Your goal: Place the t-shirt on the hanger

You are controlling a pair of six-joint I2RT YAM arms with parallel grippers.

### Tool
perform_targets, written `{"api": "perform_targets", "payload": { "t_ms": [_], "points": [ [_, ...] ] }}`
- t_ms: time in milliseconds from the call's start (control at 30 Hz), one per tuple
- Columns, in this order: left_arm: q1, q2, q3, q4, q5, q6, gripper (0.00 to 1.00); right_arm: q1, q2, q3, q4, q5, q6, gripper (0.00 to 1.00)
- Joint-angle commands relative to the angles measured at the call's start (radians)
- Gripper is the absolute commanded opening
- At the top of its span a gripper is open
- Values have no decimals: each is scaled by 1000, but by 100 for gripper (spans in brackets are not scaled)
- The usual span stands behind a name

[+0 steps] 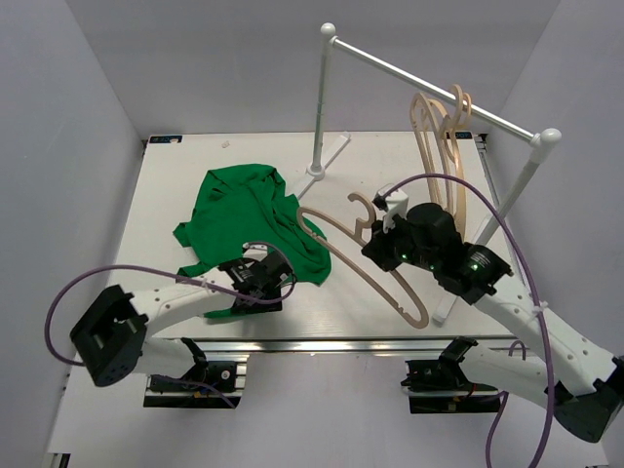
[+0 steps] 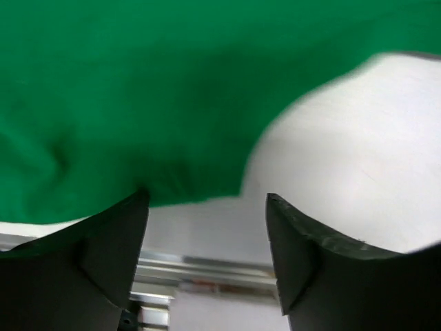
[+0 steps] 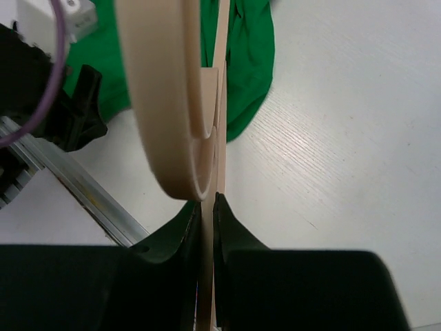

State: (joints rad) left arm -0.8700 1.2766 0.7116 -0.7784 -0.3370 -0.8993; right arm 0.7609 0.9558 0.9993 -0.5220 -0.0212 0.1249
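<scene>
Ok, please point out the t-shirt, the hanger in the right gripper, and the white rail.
t-shirt (image 1: 249,210): top view, middle of cloth.
hanger (image 1: 395,295): top view, its near arm.
white rail (image 1: 429,84): top view, mid-bar.

A white worktop (image 1: 336,304) with a faint wood grain is shown, edged along its near side by an aluminium profile (image 1: 322,344). The green t-shirt (image 1: 249,210) is laid crumpled on its left-centre part, with one fold drawn toward the near edge. The feet of a white rail stand (image 1: 321,97) are set on it, one at the back centre, the other at the right.
</scene>
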Motion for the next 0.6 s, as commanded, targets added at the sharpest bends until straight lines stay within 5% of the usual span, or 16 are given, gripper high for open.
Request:
{"api": "perform_targets", "payload": {
  "t_ms": [0,233,367,567],
  "points": [
    [-11,70,49,-73,-155,-84,77,0,-80,-19,76,17,51,0],
    [-9,141,71,-36,-189,-84,44,2,-129,-79,53,-26,35,0],
    [-9,109,109,-65,-189,-87,3,2,-164,-132,65,-109,-33,0],
    [-9,20,149,-94,-201,-53,0,2,-226,-209,85,-245,-122,0]
  ]
}}
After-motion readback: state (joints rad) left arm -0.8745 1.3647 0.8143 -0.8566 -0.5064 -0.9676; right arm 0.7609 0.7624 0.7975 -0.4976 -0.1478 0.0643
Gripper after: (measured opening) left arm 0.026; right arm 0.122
